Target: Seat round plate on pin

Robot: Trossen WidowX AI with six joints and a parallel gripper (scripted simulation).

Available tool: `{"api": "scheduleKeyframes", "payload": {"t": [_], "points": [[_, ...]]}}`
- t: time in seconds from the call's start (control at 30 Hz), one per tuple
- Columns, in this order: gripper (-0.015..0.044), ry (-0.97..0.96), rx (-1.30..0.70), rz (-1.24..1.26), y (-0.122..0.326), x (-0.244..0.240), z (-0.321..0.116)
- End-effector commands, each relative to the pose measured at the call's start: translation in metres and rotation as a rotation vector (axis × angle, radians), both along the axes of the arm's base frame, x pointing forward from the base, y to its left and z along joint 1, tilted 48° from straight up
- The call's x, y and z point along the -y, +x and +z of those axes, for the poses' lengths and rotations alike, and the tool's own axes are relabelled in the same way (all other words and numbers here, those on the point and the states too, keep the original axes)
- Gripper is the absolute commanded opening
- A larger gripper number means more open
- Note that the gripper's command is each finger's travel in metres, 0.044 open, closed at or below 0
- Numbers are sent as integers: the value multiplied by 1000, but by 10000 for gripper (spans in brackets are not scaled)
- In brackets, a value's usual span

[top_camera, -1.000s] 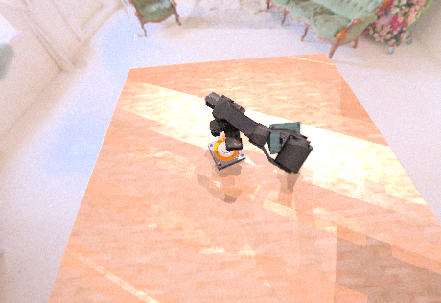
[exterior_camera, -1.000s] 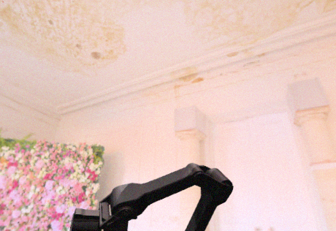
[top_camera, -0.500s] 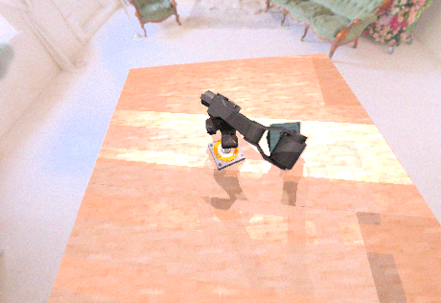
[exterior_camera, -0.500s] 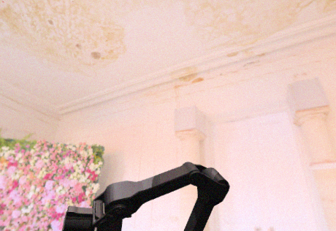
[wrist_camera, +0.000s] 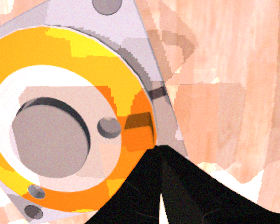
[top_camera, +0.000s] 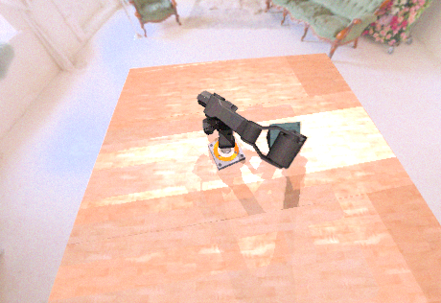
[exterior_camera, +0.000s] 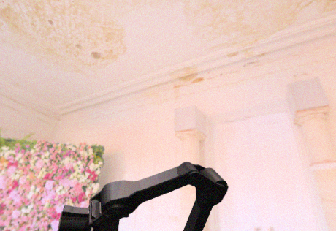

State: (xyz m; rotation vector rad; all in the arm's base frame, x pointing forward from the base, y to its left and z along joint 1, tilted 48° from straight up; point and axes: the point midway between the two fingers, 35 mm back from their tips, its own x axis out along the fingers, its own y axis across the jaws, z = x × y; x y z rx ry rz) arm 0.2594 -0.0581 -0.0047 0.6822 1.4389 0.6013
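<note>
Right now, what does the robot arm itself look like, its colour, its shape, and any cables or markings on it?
The arm is dark charcoal grey, almost black, built of blocky, angular links with rounded joint housings, one bulky like a drum. Its matte black gripper shows two wedge-shaped fingers tapering to one point, a thin slit between them. No cables, labels or markings show in any view.

Wooden table carries the grey base.

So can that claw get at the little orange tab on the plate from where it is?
Probably yes: the shut claw points right at the orange tab, with nothing between them.
</note>
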Motion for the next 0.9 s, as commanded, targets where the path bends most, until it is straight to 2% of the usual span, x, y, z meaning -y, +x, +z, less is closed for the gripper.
{"api": "scheduleKeyframes", "payload": {"t": [0.0,0.27,0.57,0.87], "points": [[0,1,3,0,4,0,0],[0,0,3,-1,8,2,2],[0,0,2,-1,4,30,30],[0,3,0,-4,5,26,26]]}}
